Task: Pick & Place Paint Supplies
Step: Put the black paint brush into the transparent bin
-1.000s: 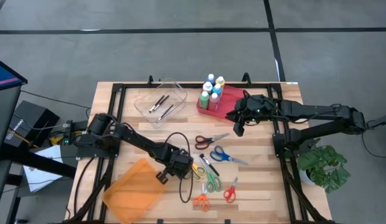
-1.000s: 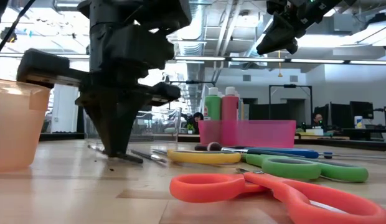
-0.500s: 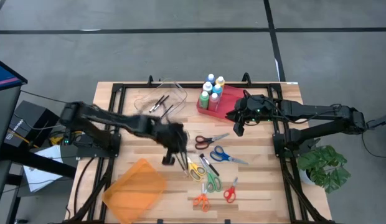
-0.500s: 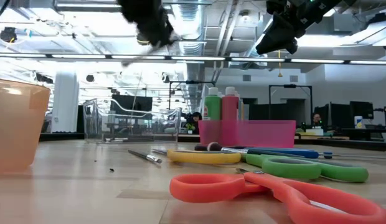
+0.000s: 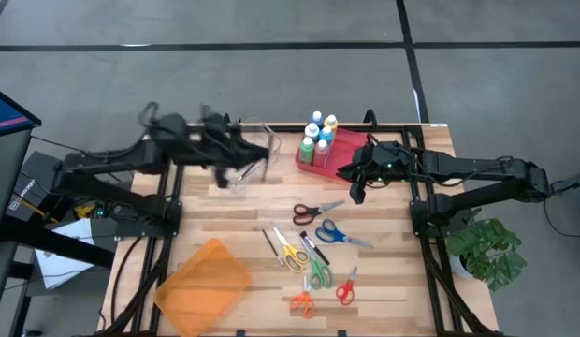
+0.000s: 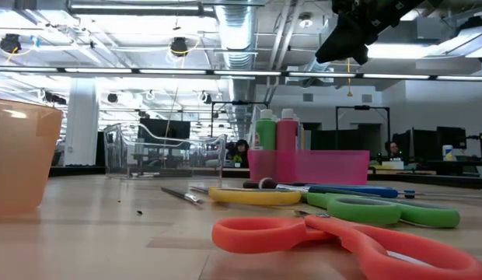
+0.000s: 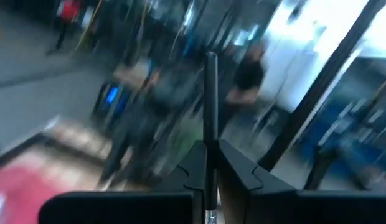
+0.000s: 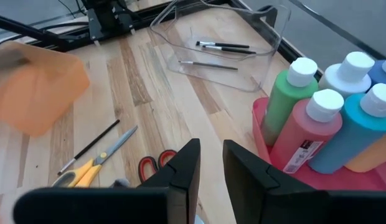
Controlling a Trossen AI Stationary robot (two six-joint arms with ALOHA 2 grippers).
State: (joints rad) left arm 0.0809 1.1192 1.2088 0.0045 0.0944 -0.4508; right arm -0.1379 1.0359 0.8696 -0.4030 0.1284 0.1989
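Note:
The paint bottles point(image 5: 318, 136), white-capped in green, pink, blue, yellow and white, stand upright in a red tray point(image 5: 335, 161) at the table's far side. They also show in the right wrist view, green point(image 8: 286, 106) and pink point(image 8: 305, 134), and in the low view point(image 6: 276, 128). My right gripper point(image 5: 355, 187) point(image 8: 208, 171) hovers just near of the tray with a narrow gap between its fingers and nothing in it. My left gripper point(image 5: 236, 154) point(image 7: 210, 146) is blurred above the clear bin point(image 5: 257, 140) and is shut on a thin dark brush point(image 7: 210, 93). My left gripper pinches the thin dark brush between its two fingers point(image 7: 240, 165). The shaft point(image 7: 210, 118) runs across the fingertips and juts out on both sides. The brush is lifted clear of the table, above the clear bin.
Several coloured scissors point(image 5: 318, 253) lie spread over the table's middle and near right. Another dark brush point(image 5: 268, 241) lies beside them. An orange bin point(image 5: 204, 285) sits at the near left. The clear bin holds a few brushes point(image 8: 221, 46). A plant point(image 5: 486, 248) stands past the right edge.
My left gripper has risen from the table beside the orange bin and swung fast toward the far edge, to above the clear bin, carrying the thin dark brush with it. One brush has stayed on the table.

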